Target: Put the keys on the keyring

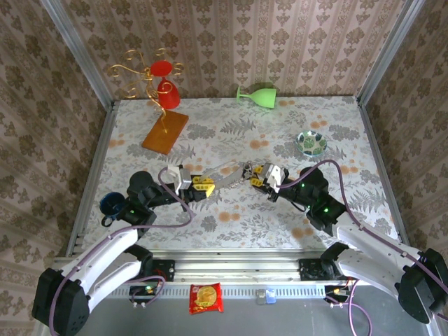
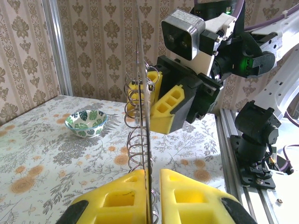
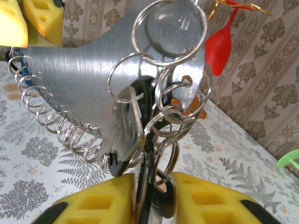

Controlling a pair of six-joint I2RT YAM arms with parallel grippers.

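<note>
Above the middle of the counter point(image 1: 280, 217) the left end effector point(image 2: 152, 179) is clamped tight on the thin edge of the keyring point(image 3: 70, 70), a flat metal plate strung with wire loops, whose far end reaches the right end effector point(image 3: 154, 186), narrowed around the keys point(image 3: 127, 128) bunched among those loops

Beige wallpaper point(image 1: 231, 42) with a brown leaf pattern is covering the wall rising well beyond the left claw point(image 1: 205, 185) and the right claw point(image 1: 255, 175); the same paper is lining the side walls point(image 1: 35, 105) standing out to either side of them; grey metal posts point(image 1: 77, 50) are running up the corners; the table point(image 1: 210, 136) under the claws is lying beneath a pale cloth printed with grey ferns and orange flowers; a ribbed metal rail point(image 1: 238, 269) is edging it on the near side, by the arm bases; soft, even light is falling everywhere.
</note>
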